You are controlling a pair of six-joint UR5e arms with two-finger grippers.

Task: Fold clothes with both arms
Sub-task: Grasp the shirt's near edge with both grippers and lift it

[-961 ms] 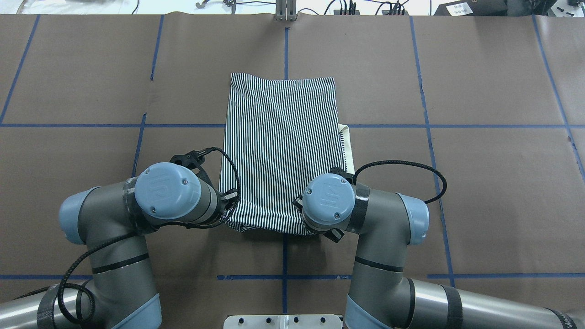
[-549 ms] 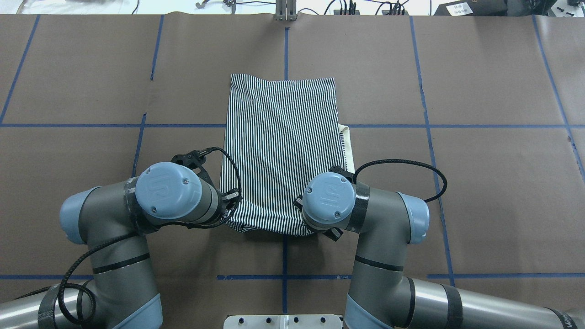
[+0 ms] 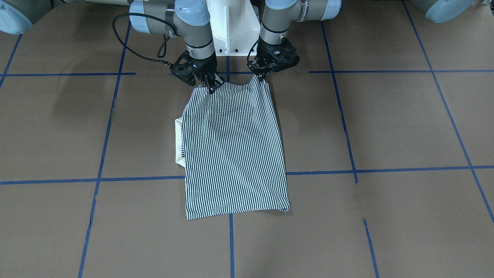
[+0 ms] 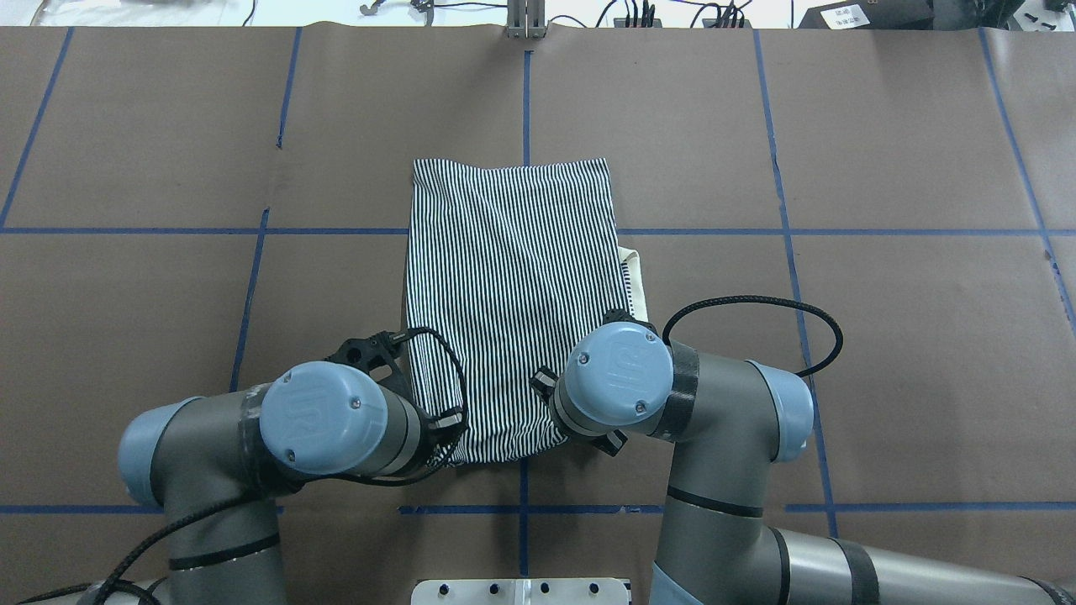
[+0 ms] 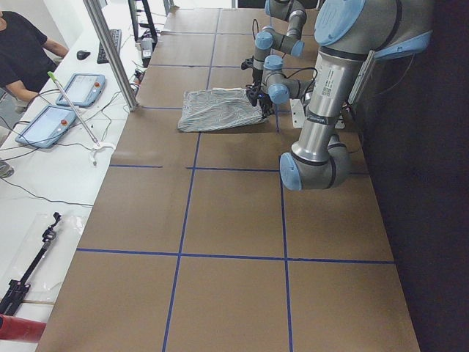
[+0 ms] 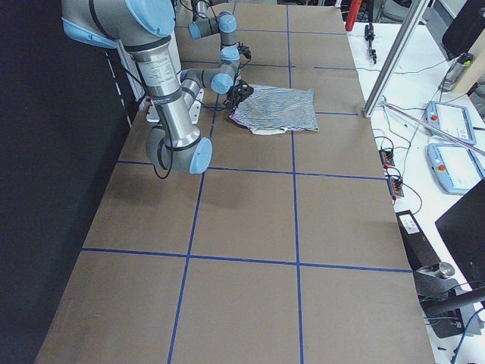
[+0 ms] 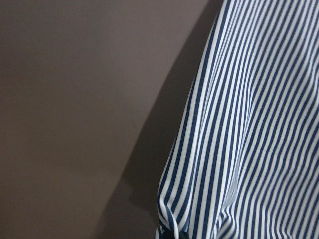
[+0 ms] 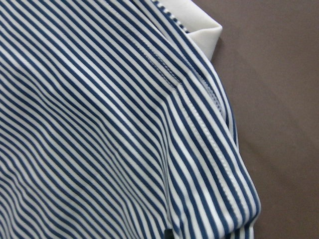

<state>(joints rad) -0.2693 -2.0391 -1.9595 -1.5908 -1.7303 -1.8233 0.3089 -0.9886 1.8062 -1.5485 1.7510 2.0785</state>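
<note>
The left end effector [image 3: 264, 78] pinches one near corner of the striped polo shirt [image 3: 231, 154], and the right end effector [image 3: 212, 88] pinches the other. The fingertips show small, so both grips look closed on cloth rather than proven. The near edge hangs lifted and the rest lies flat mid-worktop [image 3: 386, 127], with the cream collar [image 3: 178, 141] poking out on the robot's right. To fold well, carry both corners forward level, keep the edge taut, and land it square on the far hem. No container shows.
</note>
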